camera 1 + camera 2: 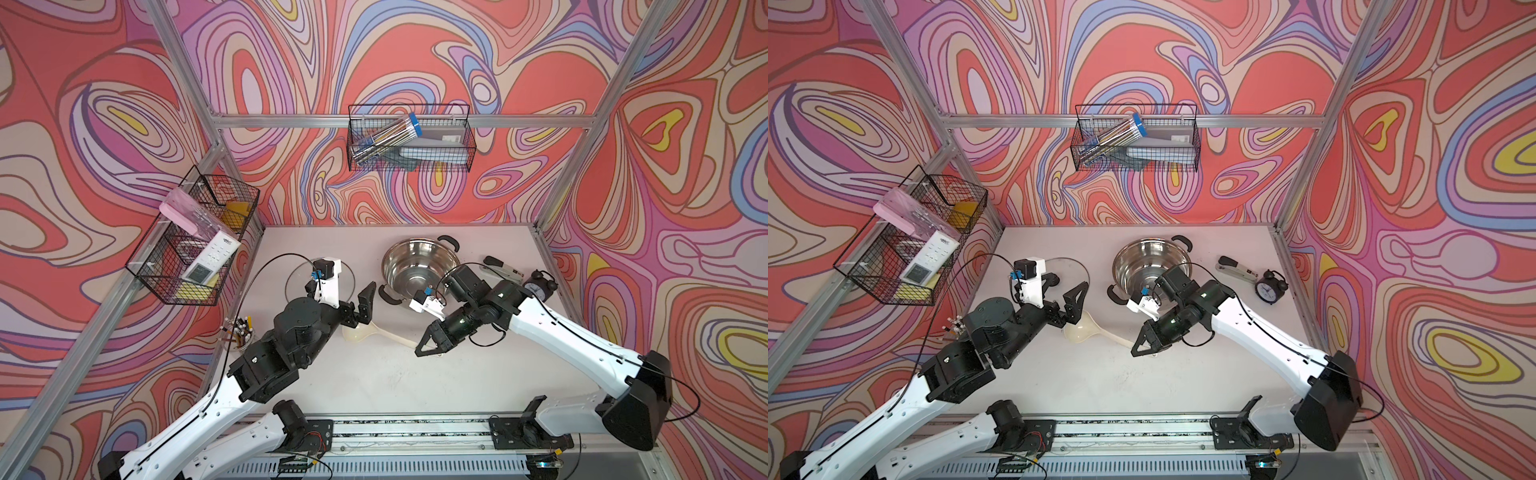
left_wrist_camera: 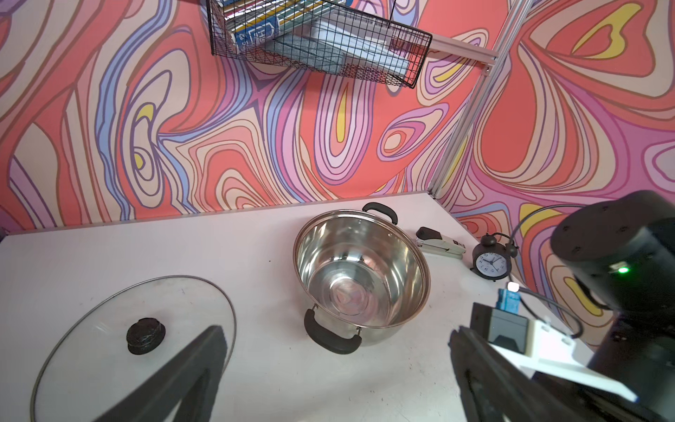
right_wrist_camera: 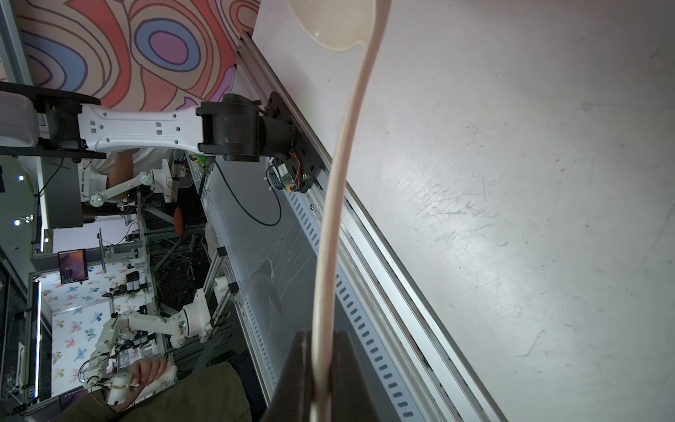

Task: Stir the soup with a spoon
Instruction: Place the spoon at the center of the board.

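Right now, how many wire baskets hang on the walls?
2. The back basket hangs on the rear wall above the pot; the side basket hangs on the wall at the robot's left. No others show.

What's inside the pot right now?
Nothing: the pot shows only its bare, shiny steel bottom in the left wrist view. In both top views the right arm covers its near rim.

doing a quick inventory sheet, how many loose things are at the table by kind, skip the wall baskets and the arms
kitchen things: 3 (shiny stainless-steel pot, round glass lid with black knob, cream plastic ladle)
desk things: 3 (black-and-cream stapler, black round alarm clock, clear cup of pencils)
total: 6
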Controlling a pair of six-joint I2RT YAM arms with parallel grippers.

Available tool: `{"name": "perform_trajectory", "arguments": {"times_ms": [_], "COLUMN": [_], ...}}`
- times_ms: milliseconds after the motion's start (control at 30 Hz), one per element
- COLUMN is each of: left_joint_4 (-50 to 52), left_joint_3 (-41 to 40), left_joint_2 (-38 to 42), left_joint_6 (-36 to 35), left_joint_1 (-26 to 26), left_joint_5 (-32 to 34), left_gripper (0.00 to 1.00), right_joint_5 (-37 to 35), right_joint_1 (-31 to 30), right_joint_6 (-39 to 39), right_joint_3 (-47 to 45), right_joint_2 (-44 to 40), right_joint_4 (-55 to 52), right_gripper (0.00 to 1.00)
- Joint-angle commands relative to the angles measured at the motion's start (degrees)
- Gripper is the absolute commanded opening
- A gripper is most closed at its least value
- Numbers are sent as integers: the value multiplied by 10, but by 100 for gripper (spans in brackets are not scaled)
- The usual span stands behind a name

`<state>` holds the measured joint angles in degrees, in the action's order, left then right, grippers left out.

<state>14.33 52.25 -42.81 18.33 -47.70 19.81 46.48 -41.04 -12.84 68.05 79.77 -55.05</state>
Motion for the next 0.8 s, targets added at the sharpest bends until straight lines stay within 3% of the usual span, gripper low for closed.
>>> {"name": "perform_trajectory", "arguments": {"times_ms": [0, 167, 367, 600, 700, 767], "left_joint_4": [3, 16, -12, -13, 3, 3], "left_joint_3": [-9, -13, -24, -20, -8, -7], "left_joint_2": [-1, -15, -19, -24, -25, -21], "left_joint_6": [20, 27, 26, 7, 6, 2], "left_joint_1": [-3, -4, -3, -3, -3, -3], "left_joint_5": [-36, -70, -92, -102, -89, -68], "left_gripper": [99, 99, 99, 99, 99, 99], "right_joint_5": [14, -11, -79, -220, -336, -431], "right_joint_1": [-4, -4, -3, -4, -4, -3], "right_joint_6": [21, 39, 66, 48, 17, 1], "right_joint_3": [-17, -20, -37, -57, -60, -44], "right_joint_2": [27, 64, 98, 85, 41, 11], "right_joint_4": [59, 78, 75, 77, 85, 75], "right_gripper": [0, 0, 15, 42, 69, 75]}}
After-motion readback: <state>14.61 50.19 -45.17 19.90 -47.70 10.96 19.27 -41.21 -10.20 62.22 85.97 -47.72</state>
